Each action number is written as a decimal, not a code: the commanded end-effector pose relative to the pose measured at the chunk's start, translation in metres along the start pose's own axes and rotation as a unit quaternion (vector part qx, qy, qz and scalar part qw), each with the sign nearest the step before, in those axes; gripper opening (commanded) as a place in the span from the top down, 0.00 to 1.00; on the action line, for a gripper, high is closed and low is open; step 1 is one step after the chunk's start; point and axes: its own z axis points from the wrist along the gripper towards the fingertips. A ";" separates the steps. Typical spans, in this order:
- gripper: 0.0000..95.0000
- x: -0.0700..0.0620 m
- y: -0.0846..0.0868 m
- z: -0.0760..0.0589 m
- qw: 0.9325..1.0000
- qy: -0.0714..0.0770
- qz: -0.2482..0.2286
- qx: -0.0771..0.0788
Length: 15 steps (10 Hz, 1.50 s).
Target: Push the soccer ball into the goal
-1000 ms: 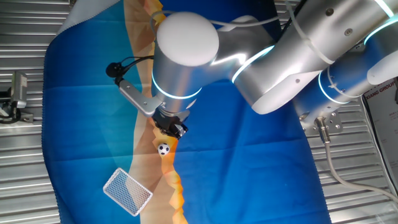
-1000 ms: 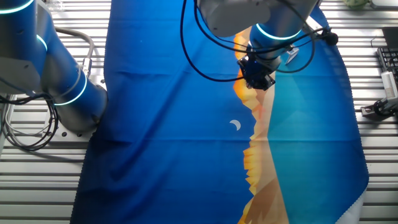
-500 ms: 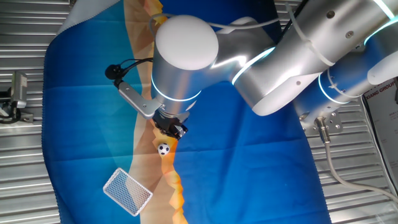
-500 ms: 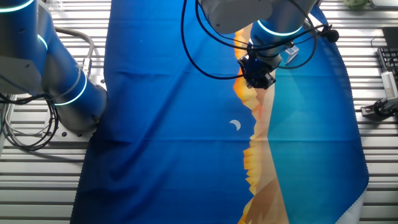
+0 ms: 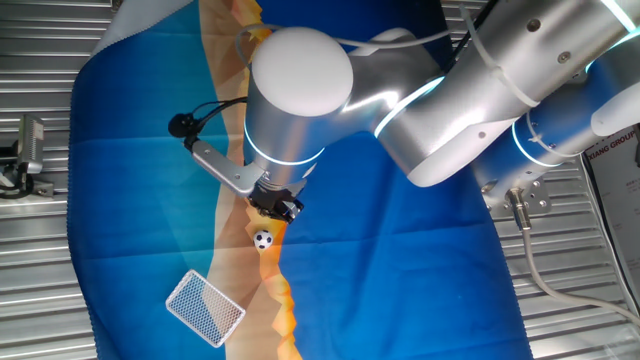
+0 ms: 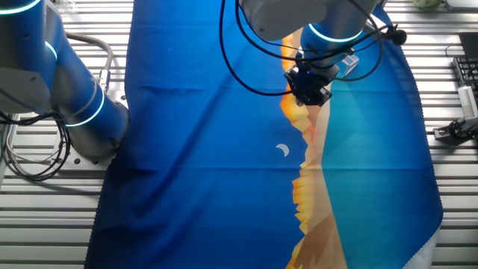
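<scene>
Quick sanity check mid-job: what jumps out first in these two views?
The big silver arm fills the upper frame, its gripper poised just above the tiny soccer ball on the cloth's orange band. The mesh goal lies lower left on the blue cloth.

The end effector (image 5: pixel 276 206) hangs just above the ball (image 5: pixel 262 240) on the blue-and-orange cloth (image 5: pixel 130 170), with the goal (image 5: pixel 204 307) lying farther along, apart from the ball.

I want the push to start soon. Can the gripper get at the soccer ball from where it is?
Probably yes. The gripper hangs just above the soccer ball with nothing between them, and the goal lies beyond the ball, lower left.
</scene>
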 end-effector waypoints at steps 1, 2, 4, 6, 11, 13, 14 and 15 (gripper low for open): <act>1.00 -0.001 0.000 0.000 1.000 -0.001 -0.022 0.001; 1.00 -0.001 0.000 0.000 1.000 -0.001 -0.024 0.001; 1.00 -0.001 0.000 0.000 1.000 -0.001 -0.017 0.000; 1.00 -0.001 0.000 0.000 1.000 -0.002 -0.007 -0.001; 1.00 -0.001 0.000 0.000 0.998 0.002 -0.059 -0.010; 1.00 -0.001 0.000 0.000 0.997 0.005 -0.072 -0.012; 1.00 -0.001 0.000 0.000 0.997 0.005 -0.080 -0.013; 1.00 -0.001 0.000 0.000 0.996 0.005 -0.085 -0.013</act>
